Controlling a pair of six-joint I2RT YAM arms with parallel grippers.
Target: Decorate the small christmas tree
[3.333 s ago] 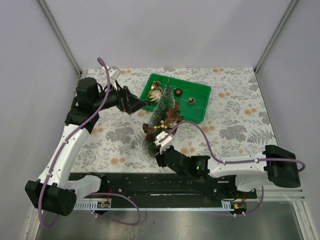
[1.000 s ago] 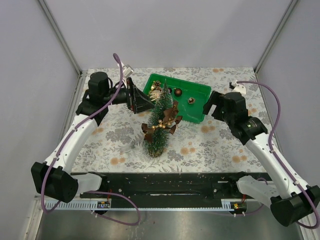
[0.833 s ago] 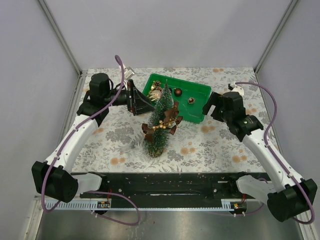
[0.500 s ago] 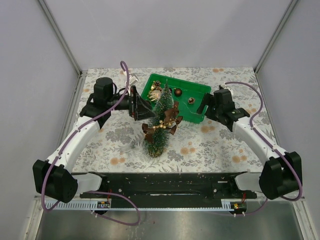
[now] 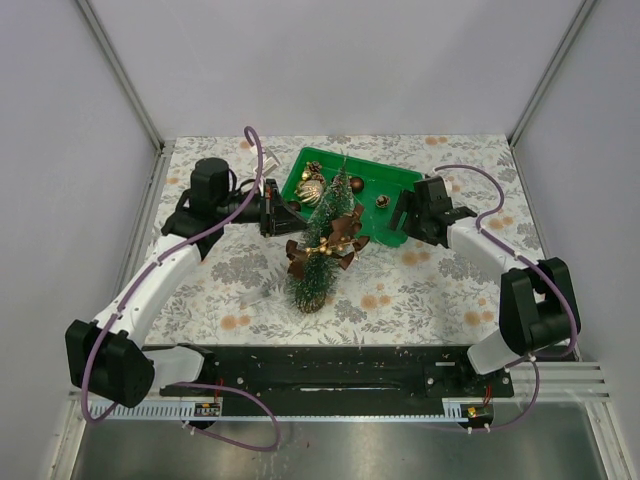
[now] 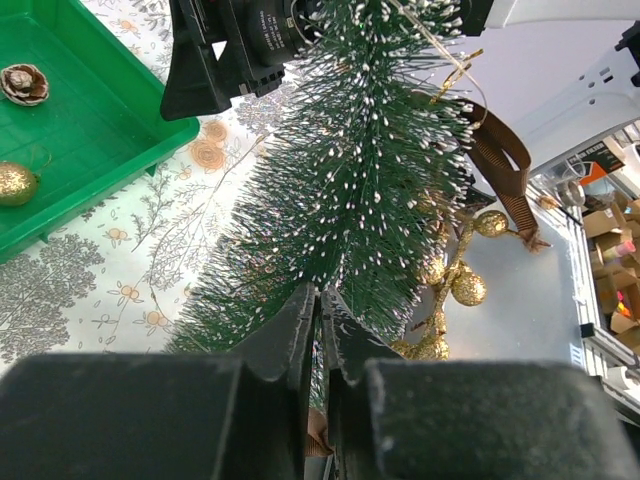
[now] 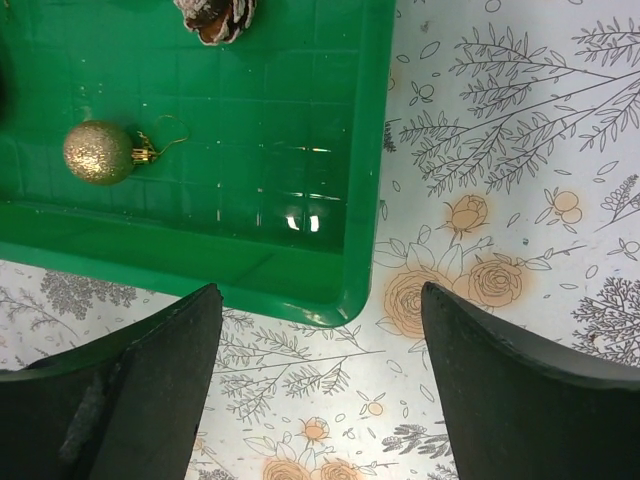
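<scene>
The small christmas tree [image 5: 322,245] stands leaning on the flowered table, with a brown ribbon bow [image 5: 330,247] and a string of gold beads [image 6: 465,288] on it. My left gripper [image 5: 290,213] reaches in from the left at the tree's upper half. In the left wrist view its jaws [image 6: 321,292] are pressed almost together, their tips buried in the frosted bristles [image 6: 370,170]. My right gripper [image 5: 403,215] hangs open over the near right corner of the green tray [image 7: 355,290], with nothing between its fingers [image 7: 320,300].
The green tray [image 5: 400,180] behind the tree holds a gold glitter ball [image 7: 98,152], a pine cone [image 7: 215,15], a larger gold ornament [image 5: 308,190] and dark red balls [image 5: 357,183]. White walls enclose the table on three sides.
My left gripper has gone from open to shut at the tree, and the treetop has shifted a little right. My right arm has swung away from the tree and down to the tray's right corner.
</scene>
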